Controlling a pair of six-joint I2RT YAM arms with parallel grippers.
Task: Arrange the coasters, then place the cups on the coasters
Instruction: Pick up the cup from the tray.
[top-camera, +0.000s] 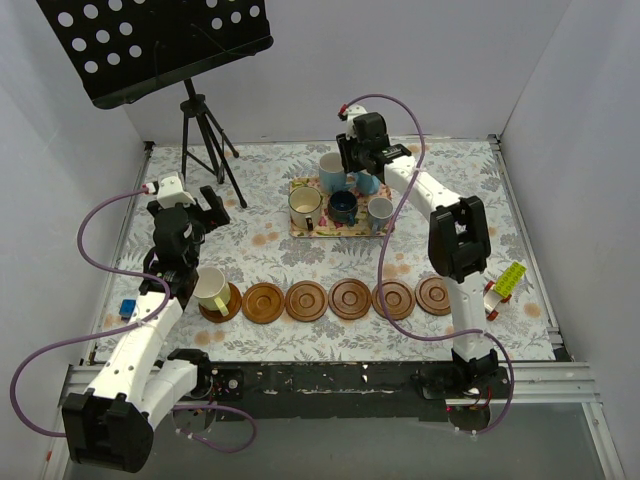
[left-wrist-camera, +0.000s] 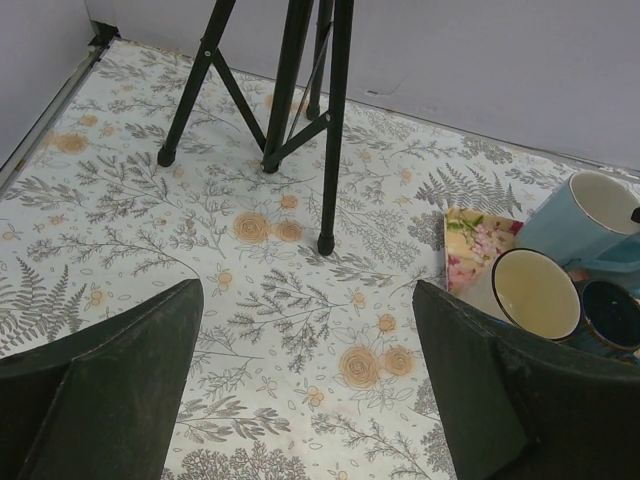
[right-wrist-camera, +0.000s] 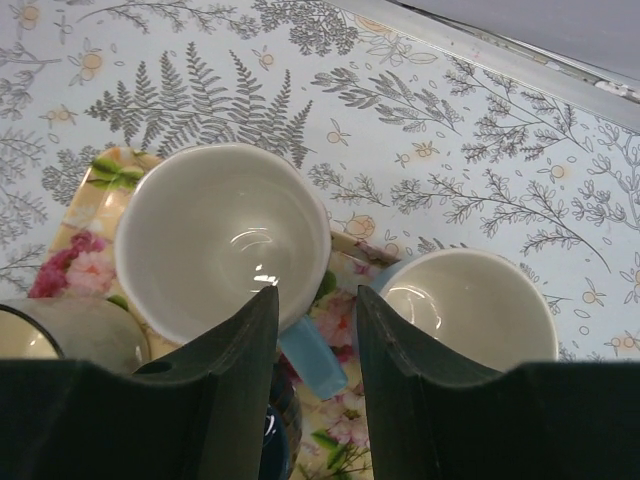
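Six round brown coasters lie in a row across the near table, from the leftmost coaster (top-camera: 222, 308) to the rightmost (top-camera: 434, 295). A pale yellow-green cup (top-camera: 210, 288) stands on the leftmost one. The other cups sit on the floral tray (top-camera: 312, 231): a light blue cup (top-camera: 332, 172) (right-wrist-camera: 220, 240), a second light blue cup (right-wrist-camera: 470, 305), a cream cup (top-camera: 304, 207) (left-wrist-camera: 535, 293), a dark blue cup (top-camera: 343, 207) and a small grey-blue cup (top-camera: 380, 211). My right gripper (right-wrist-camera: 317, 300) hangs open over the tray, its fingers either side of the first light blue cup's handle (right-wrist-camera: 312, 355). My left gripper (left-wrist-camera: 308, 300) is open and empty above bare tablecloth.
A black music stand's tripod (top-camera: 205, 140) (left-wrist-camera: 290, 90) stands at the back left, just beyond my left gripper. A small blue block (top-camera: 127, 308) lies by the left edge. A yellow-green brick (top-camera: 510, 278) rests at the right. White walls enclose the table.
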